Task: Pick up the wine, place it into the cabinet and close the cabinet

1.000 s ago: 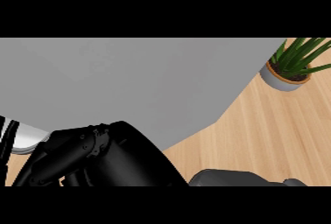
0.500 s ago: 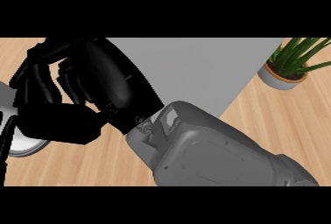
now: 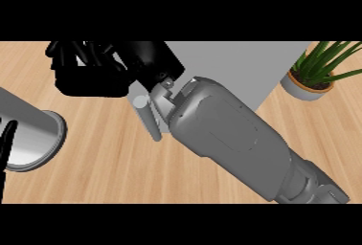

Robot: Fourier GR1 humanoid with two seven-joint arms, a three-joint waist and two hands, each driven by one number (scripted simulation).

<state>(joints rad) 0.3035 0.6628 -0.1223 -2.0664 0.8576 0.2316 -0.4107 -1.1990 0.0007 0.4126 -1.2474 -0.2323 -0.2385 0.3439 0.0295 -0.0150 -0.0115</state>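
**Inspector:** Surroundings?

**Assistant:** A wood-grain surface [image 3: 106,172] fills most of the view. There is a flat grey panel [image 3: 233,62] at top middle, and one potted plant [image 3: 311,81] stands on the wood just beside the panel's right edge.

**Inspector:** Location of the wine?

**Assistant:** Not visible anywhere, but the cabinet is partly in view: the grey panel. The count for the wine is nil.

**Inspector:** Hands?

**Assistant:** One forearm [image 3: 226,139] enters from the lower right and runs up to the left. Judged by that side, its hand is the right hand [image 3: 92,76]. The fingers are curled in, and nothing shows inside them. No left hand can be identified. At the left edge lies one grey cylinder [image 3: 32,134] with one thin black strip [image 3: 7,143] across it. I cannot tell what either is.

**Inspector:** Handling assessment?

**Assistant:** This is a judgement only. A wine bottle would be glass, so rigid, smooth-sided, breakable and heavy for its width. The hand should wrap round the body below the shoulder rather than the narrow neck. The bottle should be kept upright and set down gently inside the cabinet before the door is swung shut.
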